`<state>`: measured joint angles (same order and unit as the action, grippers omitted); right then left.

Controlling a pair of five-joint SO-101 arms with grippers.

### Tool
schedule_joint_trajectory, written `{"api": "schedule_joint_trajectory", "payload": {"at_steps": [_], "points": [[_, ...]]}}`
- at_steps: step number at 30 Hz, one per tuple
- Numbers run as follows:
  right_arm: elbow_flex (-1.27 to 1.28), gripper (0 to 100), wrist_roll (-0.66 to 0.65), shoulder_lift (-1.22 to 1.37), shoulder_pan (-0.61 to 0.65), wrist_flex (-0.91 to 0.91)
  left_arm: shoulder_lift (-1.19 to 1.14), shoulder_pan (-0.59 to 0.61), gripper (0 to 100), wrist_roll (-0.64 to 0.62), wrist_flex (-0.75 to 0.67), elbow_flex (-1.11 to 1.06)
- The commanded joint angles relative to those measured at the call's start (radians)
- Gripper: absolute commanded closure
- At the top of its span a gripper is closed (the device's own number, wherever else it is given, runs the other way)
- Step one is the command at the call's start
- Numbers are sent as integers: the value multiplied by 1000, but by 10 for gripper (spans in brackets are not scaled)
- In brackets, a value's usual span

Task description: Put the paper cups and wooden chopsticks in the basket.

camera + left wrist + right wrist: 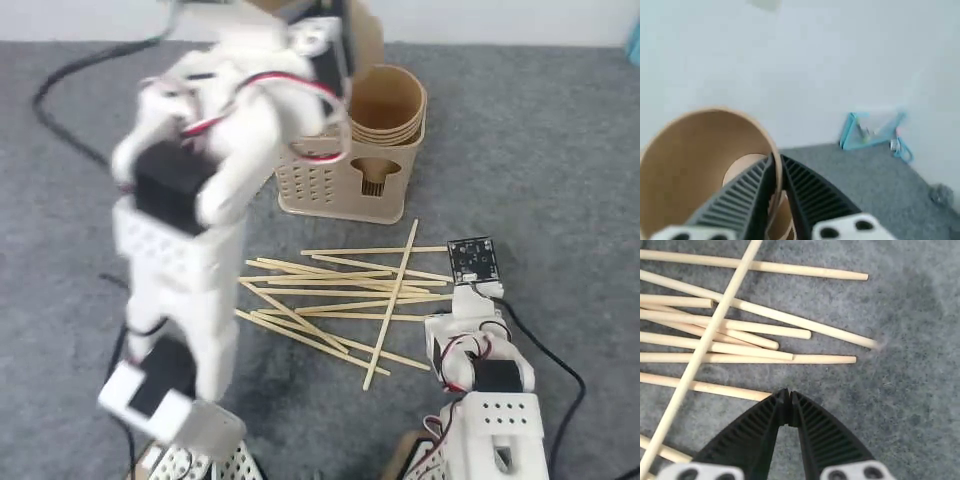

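Note:
My left gripper is shut on the rim of a brown paper cup, held up in the air. In the high view that cup shows behind the raised left arm, above the beige basket. A stack of paper cups stands in the basket's right side. Several wooden chopsticks lie scattered on the grey carpet in front of the basket. My right gripper is shut on nothing, low over the carpet, just short of the chopsticks. The right arm is at the bottom right.
Grey carpet covers the floor, with free room to the right of the basket. A black cable runs at the far left. A blue object lies against the white wall.

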<state>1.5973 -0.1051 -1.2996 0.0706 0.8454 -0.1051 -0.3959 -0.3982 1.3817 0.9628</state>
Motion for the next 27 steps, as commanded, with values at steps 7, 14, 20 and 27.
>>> {"api": "schedule_joint_trajectory", "payload": {"at_steps": [7, 14, 20, 27], "points": [[-5, 989, 11, -18, -15, -24, -183, -35, 989, 71, 54, 128], [-5, 989, 11, -18, -15, -24, -236, -44, 989, 92, 86, 134], [-5, 989, 11, -18, -15, -24, -241, -57, 989, 110, 84, 128], [-5, 989, 11, -18, -15, -24, -242, -92, 985, 204, 124, 125]]}}
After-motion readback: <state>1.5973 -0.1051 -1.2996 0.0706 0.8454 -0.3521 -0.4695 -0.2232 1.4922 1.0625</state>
